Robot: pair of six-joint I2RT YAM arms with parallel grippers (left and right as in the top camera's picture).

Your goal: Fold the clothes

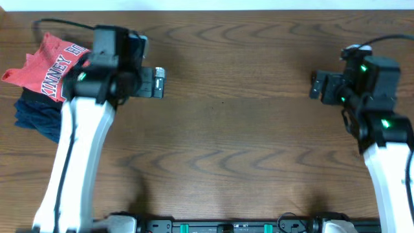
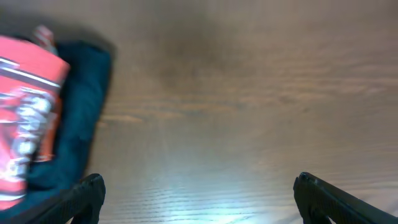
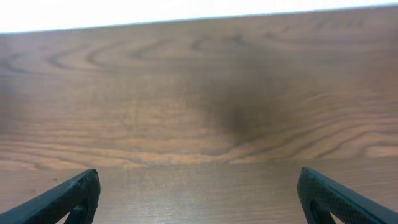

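Observation:
The coral-red T-shirt (image 1: 55, 65) with white lettering lies folded at the table's far left, on top of a navy-blue folded garment (image 1: 35, 116). In the left wrist view the shirt (image 2: 28, 112) shows at the left edge on the navy garment (image 2: 81, 112). My left gripper (image 1: 157, 83) is open and empty, just right of the pile, over bare wood; its fingertips (image 2: 199, 190) are wide apart. My right gripper (image 1: 315, 85) is open and empty at the far right, its fingers (image 3: 199, 186) spread over bare table.
The wooden table (image 1: 226, 129) spans the view. Its far edge (image 3: 199, 22) shows in the right wrist view. The arm bases stand at the table's front edge (image 1: 226, 226).

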